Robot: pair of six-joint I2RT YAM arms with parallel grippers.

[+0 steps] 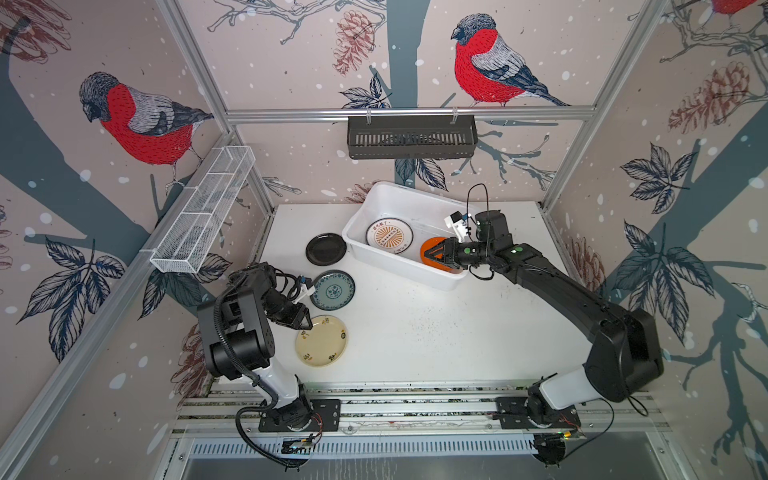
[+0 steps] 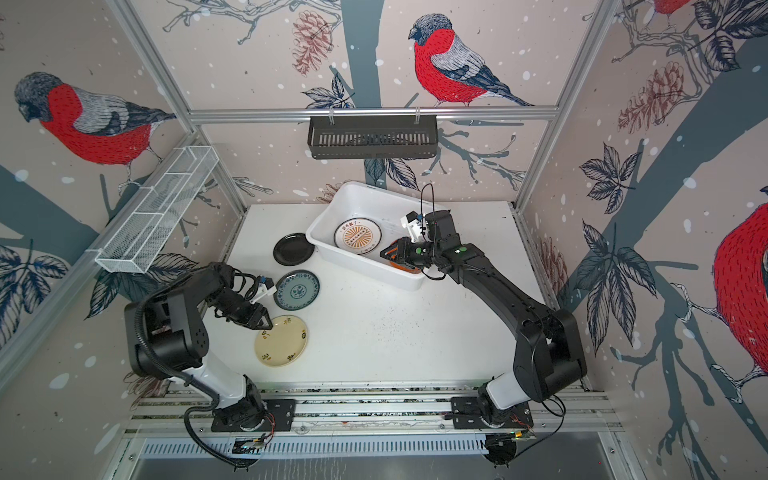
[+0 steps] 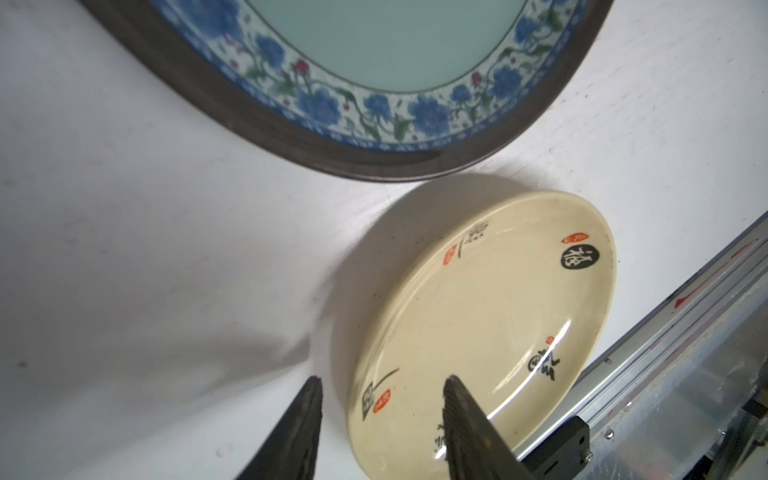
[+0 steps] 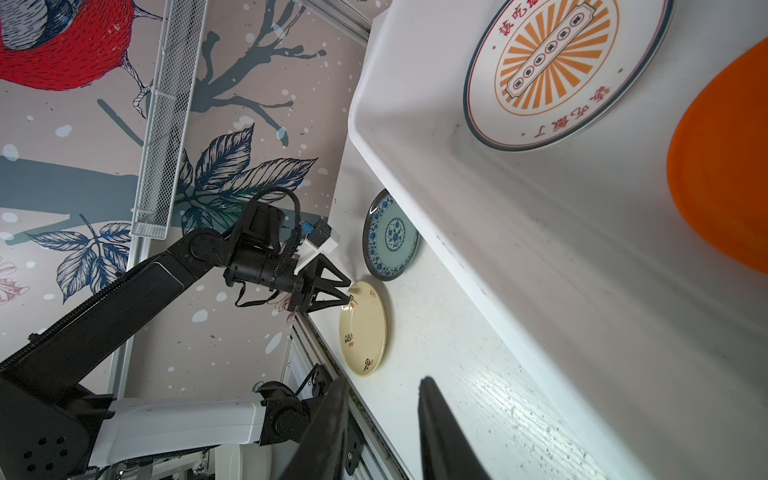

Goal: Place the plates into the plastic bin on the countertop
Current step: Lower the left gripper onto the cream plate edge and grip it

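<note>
In a top view the right gripper (image 1: 434, 254), jaws apart and empty, hides most of the orange plate (image 1: 425, 247), right of centre. The left gripper (image 3: 382, 380), jaws also apart, straddles the rim of the cream plate (image 3: 490, 316).

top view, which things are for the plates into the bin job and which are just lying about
For the job: bin, with sunburst plate and orange plate inside; black plate, teal plate and cream plate on the table.
Just there: black basket, wire rack.
</note>
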